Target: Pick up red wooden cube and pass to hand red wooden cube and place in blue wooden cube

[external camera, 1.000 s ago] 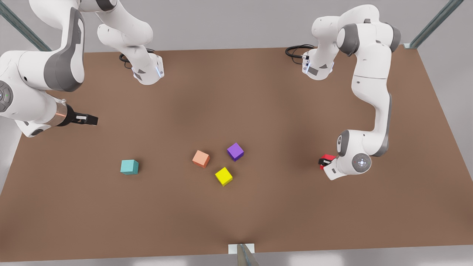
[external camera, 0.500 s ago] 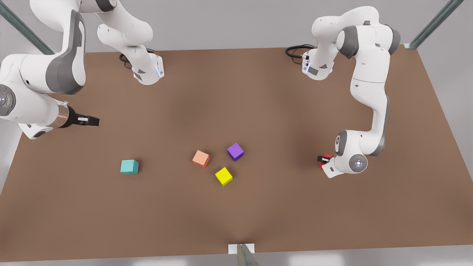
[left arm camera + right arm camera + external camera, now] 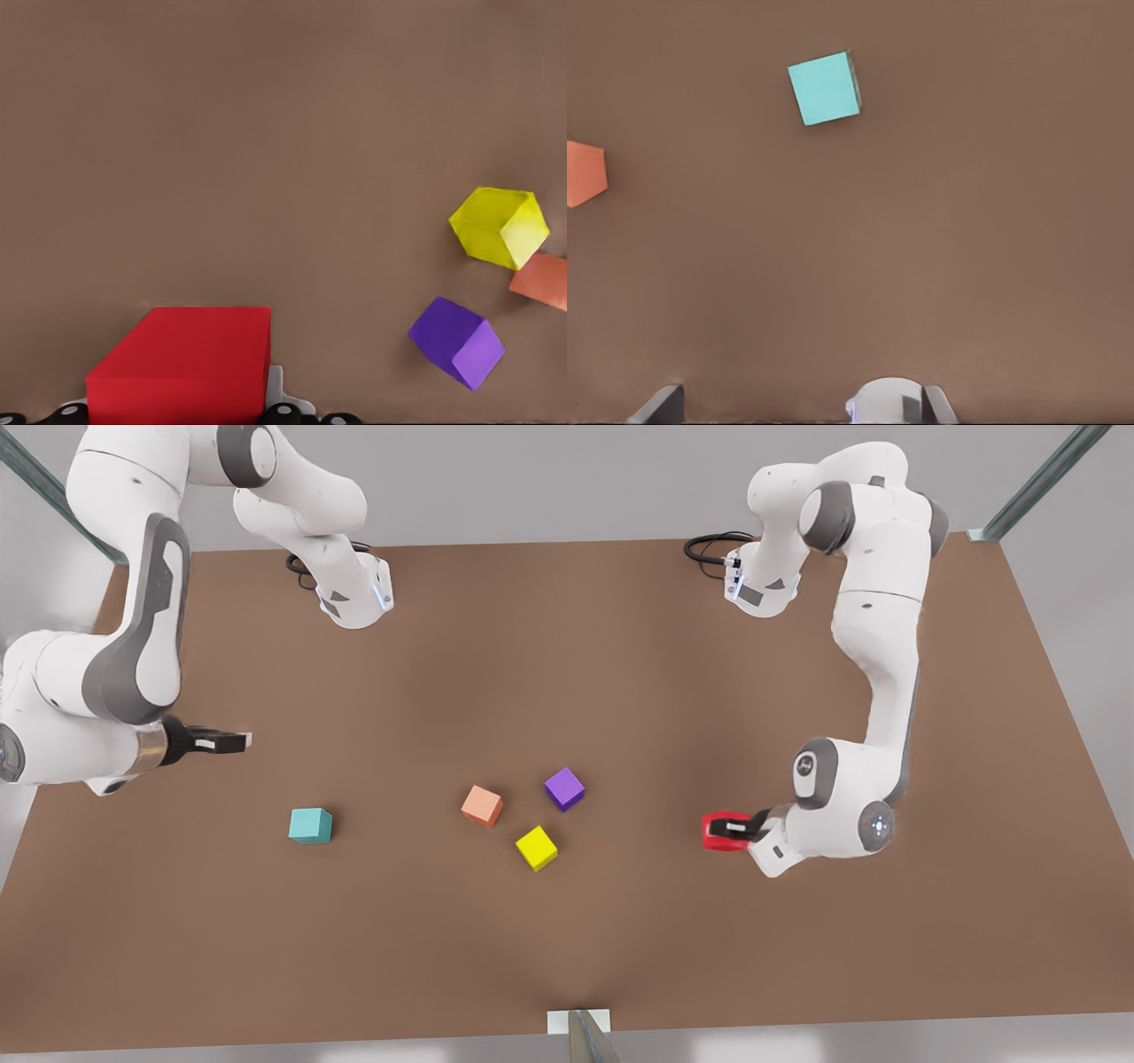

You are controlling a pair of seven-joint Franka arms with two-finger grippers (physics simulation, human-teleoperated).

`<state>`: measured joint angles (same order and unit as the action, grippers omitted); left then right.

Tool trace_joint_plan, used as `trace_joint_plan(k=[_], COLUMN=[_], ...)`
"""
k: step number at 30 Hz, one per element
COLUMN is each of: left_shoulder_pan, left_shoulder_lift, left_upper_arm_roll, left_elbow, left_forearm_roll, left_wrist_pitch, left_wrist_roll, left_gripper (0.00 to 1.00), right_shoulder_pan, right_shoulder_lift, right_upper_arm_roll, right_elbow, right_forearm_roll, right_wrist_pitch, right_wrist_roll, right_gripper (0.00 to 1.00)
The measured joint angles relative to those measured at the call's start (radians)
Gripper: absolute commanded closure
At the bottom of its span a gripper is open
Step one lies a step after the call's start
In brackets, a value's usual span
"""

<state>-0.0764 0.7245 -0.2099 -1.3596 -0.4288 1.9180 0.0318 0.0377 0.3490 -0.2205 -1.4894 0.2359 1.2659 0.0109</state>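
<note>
The red cube [image 3: 719, 831] is clamped between the fingers of the left gripper [image 3: 732, 830], at the lower right of the front view, and is carried sideways above the table [image 3: 567, 646]. In the left wrist view the red cube [image 3: 182, 365] is seen close at the bottom edge, gripped about its middle. A slip is judged the main risk: the cube could be twisted out or dropped during the pass.

The right gripper [image 3: 221, 740] is held at the middle left of the front view, well apart from the left one, pointing toward the centre; its fingers are apart. A hand-over between two small grippers leaves little free surface on the cube, so a clash of fingers is possible if the approach is misaligned.

Between the two grippers lie the orange cube [image 3: 482, 805], the purple cube [image 3: 564, 788] and the yellow cube [image 3: 537, 848], grouped near the centre. They could be knocked if the red cube is carried low across them. The teal cube [image 3: 310, 825], the goal, stands alone at the lower left, near the right gripper, with nothing around it.
</note>
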Motion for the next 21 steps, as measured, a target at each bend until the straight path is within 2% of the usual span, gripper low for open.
trace_joint_plan(k=[3,6,8,13,21], left_shoulder_pan=[0.0,-0.003,-0.007,-0.058,-0.12], left_shoulder_lift=[0.134,0.215,0.25,0.279,0.329], left_upper_arm_roll=[-0.138,-0.257,-0.334,-0.4,-0.448], left_elbow=[0.161,0.2,0.202,0.199,0.201], left_forearm_roll=[-0.2,-0.369,-0.456,-0.577,-0.684], left_wrist_pitch=[-0.056,-0.025,0.035,0.151,0.315], left_wrist_roll=[-0.046,-0.072,-0.081,-0.079,-0.031], left_gripper=[0.32,0.32,0.32,0.32,0.32], right_shoulder_pan=[0.006,0.008,0.021,0.036,0.073], right_shoulder_lift=[0.21,0.42,0.5,0.534,0.53], right_upper_arm_roll=[0.007,0.054,0.066,0.07,0.07], right_elbow=[-0.003,-0.002,0.011,0.047,0.054], right_forearm_roll=[0.281,0.601,0.783,1.038,1.149], right_wrist_pitch=[-0.061,-0.106,-0.1,-0.024,0.03], right_wrist_roll=[-0.102,-0.249,-0.378,-0.754,-1.296], right_gripper=[0.0,0.0,0.0,0.0,0.0])
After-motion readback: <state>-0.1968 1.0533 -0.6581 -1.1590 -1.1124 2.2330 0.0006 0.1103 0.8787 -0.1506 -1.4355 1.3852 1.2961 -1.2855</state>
